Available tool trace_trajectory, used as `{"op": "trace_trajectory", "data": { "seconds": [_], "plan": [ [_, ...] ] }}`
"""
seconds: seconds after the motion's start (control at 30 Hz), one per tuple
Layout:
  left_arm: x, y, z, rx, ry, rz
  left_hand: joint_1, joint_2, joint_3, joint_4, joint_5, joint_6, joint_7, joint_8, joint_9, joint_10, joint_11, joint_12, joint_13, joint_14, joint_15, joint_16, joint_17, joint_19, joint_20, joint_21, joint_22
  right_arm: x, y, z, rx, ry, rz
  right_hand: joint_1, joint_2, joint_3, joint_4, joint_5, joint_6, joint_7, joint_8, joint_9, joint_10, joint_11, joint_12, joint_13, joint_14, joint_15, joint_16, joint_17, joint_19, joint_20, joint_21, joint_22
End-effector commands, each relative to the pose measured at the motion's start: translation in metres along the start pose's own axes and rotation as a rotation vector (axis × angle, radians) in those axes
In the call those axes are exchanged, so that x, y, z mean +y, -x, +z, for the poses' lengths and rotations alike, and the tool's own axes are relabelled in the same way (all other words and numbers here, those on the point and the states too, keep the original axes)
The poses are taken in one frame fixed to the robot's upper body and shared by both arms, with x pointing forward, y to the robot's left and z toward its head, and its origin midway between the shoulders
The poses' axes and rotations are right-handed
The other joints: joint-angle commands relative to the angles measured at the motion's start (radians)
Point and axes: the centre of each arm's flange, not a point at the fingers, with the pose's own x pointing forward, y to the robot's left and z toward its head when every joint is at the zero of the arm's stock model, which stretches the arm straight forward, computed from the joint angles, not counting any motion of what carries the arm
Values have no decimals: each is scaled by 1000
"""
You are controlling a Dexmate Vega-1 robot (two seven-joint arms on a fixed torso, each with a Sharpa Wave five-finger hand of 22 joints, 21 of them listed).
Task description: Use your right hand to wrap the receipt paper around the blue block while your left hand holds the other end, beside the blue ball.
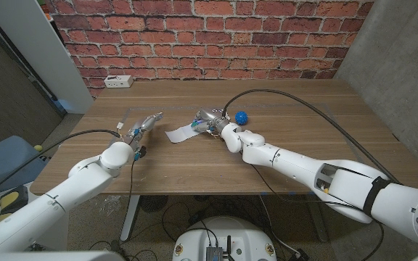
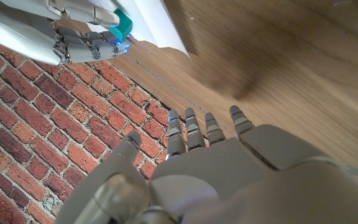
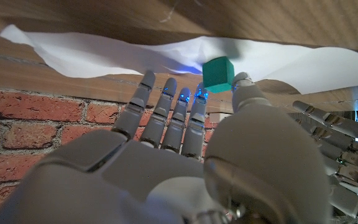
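A white strip of receipt paper [image 1: 182,133] lies on the wooden table [image 1: 281,101], wavy in the right wrist view [image 3: 135,56]. My right hand [image 1: 213,120] is over the strip's right end and pinches a small blue-green block [image 3: 218,73] between thumb and fingertips, against the paper. The left wrist view also catches the block [image 2: 122,25] at those fingertips. The blue ball [image 1: 242,116] sits just right of my right hand. My left hand [image 1: 142,129] stays a short way left of the paper's free end, fingers straight and apart, holding nothing [image 2: 229,168].
A white power strip [image 1: 117,82] lies at the table's far left edge by the brick wall [image 1: 209,36]. Black cables arc over the table from both arms. Bare wood spreads in front of the paper and to the far right.
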Motion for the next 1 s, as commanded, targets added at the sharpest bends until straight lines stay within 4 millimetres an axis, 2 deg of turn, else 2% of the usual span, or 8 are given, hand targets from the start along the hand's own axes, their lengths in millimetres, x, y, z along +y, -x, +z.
{"op": "trace_trajectory", "data": {
  "seconds": [0.03, 0.13, 0.17, 0.2, 0.27, 0.37, 0.6, 1.0],
  "plan": [
    [-2, 3, 3, -8, -5, 2, -7, -2, -3, 6, 3, 5, -1, -1, 3, 8, 0, -5, 2, -3, 1, -1, 2, -3, 2, 0, 2, -4, 9, -12, -24, -145, 19, -114, 5, -42, 55, 11, -58, 14, -23, 4, -42, 26, -4, 5, -22, -50, -11, 17, -30, 7, -12, 5],
    [-2, 3, 4, -11, -4, 1, -7, -2, -3, 6, 3, 5, 0, -1, 3, 9, 0, -5, 2, -3, 2, -1, 2, -3, 2, 0, 2, -7, 13, -16, -29, -207, -28, -140, 11, -51, 68, 10, -72, 17, -25, 4, -49, 40, -3, 5, -30, -43, -13, 22, -35, 10, -14, 5],
    [-3, 3, 4, -12, -4, 1, -8, -2, -3, 7, 4, 5, -1, -1, 3, 8, 0, -5, 2, -3, 1, -1, 2, -3, 2, -1, 2, -8, 15, -18, -30, -227, -47, -154, 39, -46, 81, 12, -71, 19, -23, 4, -48, 41, 0, 5, -30, -42, -11, 27, -35, 10, -13, 6],
    [-3, 3, 4, -13, -4, 0, -8, -2, -3, 7, 4, 5, -1, -1, 3, 9, 0, -5, 2, -3, 1, -1, 2, -3, 2, -1, 2, -9, 17, -19, -23, -242, -67, -151, 53, -39, 82, 13, -63, 23, -19, 4, -45, 40, 2, 5, -30, -42, -10, 29, -32, 8, -12, 6],
    [-3, 3, 4, -14, -3, 1, -8, -2, -3, 7, 4, 5, -2, -1, 3, 9, -1, -5, 2, -3, 1, -1, 2, -3, 2, -1, 2, -11, 19, -22, -2, -256, -113, -119, 90, -14, 64, 15, -57, 22, -15, 4, -38, 37, 7, 6, -25, -41, -7, 31, -24, 4, -9, 6],
    [-4, 4, 5, -15, -4, -1, -8, -2, -3, 7, 4, 6, -2, -1, 3, 9, 0, -6, 2, -3, 1, -1, 2, -3, 2, -1, 2, -14, 22, -26, 42, -240, -155, -51, 124, 27, 16, 10, -49, 19, -12, 4, -38, 30, 9, 5, -20, -47, -8, 29, -11, -7, -4, 6],
    [-6, 5, 5, -12, -4, 0, -9, -2, -3, 8, 4, 6, -1, -2, 3, 10, 0, -7, 2, -3, 1, -1, 2, -2, 2, -1, 2, -17, 25, -37, 113, -210, -214, -27, 126, 41, -11, -3, -70, 9, -20, 3, -70, 13, 0, 5, -72, -47, -34, 27, -6, -12, -1, 5],
    [-6, 4, 7, -12, -8, -1, -9, -1, -3, 8, 4, 6, -1, -3, 3, 11, 1, -8, 2, -2, 1, 0, 2, 1, 3, -1, 2, -24, 20, -55, 284, -113, -230, -35, 120, 37, -16, -15, -96, 6, -26, 4, -103, 15, -7, 5, -117, -36, -53, 29, -19, -11, -7, 5]
  ]
}}
